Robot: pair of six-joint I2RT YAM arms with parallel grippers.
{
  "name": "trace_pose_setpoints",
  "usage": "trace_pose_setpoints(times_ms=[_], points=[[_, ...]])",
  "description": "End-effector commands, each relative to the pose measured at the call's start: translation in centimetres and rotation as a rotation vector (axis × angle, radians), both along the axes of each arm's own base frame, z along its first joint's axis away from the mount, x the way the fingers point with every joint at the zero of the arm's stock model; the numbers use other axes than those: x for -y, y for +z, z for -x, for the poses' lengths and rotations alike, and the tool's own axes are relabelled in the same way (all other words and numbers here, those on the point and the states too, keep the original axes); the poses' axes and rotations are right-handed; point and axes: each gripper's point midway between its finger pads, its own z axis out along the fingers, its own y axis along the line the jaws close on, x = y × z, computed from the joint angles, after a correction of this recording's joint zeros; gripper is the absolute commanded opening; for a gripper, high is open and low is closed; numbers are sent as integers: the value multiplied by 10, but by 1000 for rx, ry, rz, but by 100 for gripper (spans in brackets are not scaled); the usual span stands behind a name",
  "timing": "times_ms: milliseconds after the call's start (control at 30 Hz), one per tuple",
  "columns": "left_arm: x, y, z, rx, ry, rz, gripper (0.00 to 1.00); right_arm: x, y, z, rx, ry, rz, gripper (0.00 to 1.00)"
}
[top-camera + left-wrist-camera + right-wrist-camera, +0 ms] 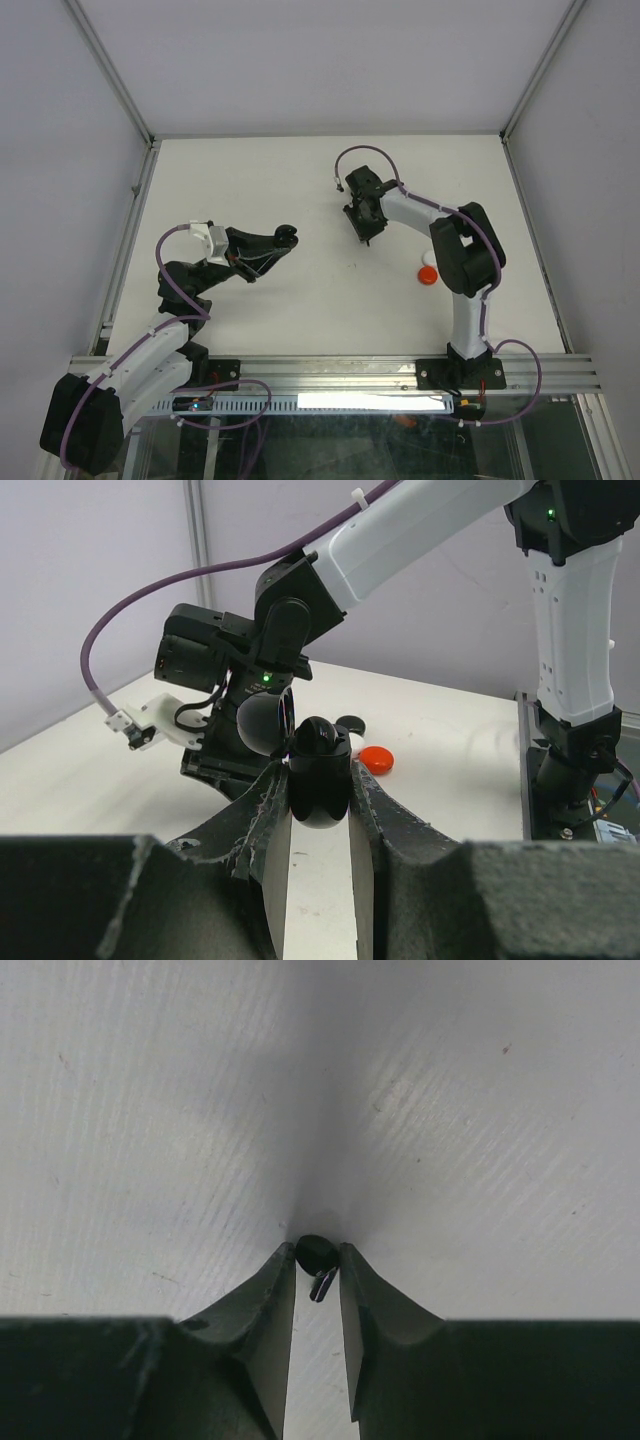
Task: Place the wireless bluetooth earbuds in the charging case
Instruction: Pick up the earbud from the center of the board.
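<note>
Left side: case (320, 790) in your left gripper (320, 778). Right side: earbud (313, 1252) on counter (250, 170), within right gripper (316, 1256). Pucks (428, 273) right of it.

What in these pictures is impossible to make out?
- Top view: the black earbud is too small and hidden under the right claw.
- Left wrist view: the black case in the left claw shows only its outside; the inside is unseen.
- Right wrist view: the case lies outside the frame.
- Top view: the red piece beside the right arm is too small to identify.
</note>
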Motion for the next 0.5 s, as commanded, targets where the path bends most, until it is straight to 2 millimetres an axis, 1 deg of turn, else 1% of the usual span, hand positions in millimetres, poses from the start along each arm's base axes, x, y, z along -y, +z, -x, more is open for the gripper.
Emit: trace_pose_setpoints(times_ms=[0, 67, 167, 367, 467], points=[[-1, 21, 1, 78, -2, 12, 10, 4, -1, 3, -19, 18, 46, 23], [-1, 21, 1, 78, -2, 12, 10, 3, 3, 4, -13, 15, 36, 19], [-1, 21, 1, 76, -1, 13, 10, -1, 16, 3, 17, 12, 7, 18], [-2, 22, 0, 78, 8, 18, 10, -12, 57, 7, 118, 25, -88, 17], [-3, 23, 0, 78, 17, 23, 10, -19, 83, 8, 198, 36, -145, 16]])
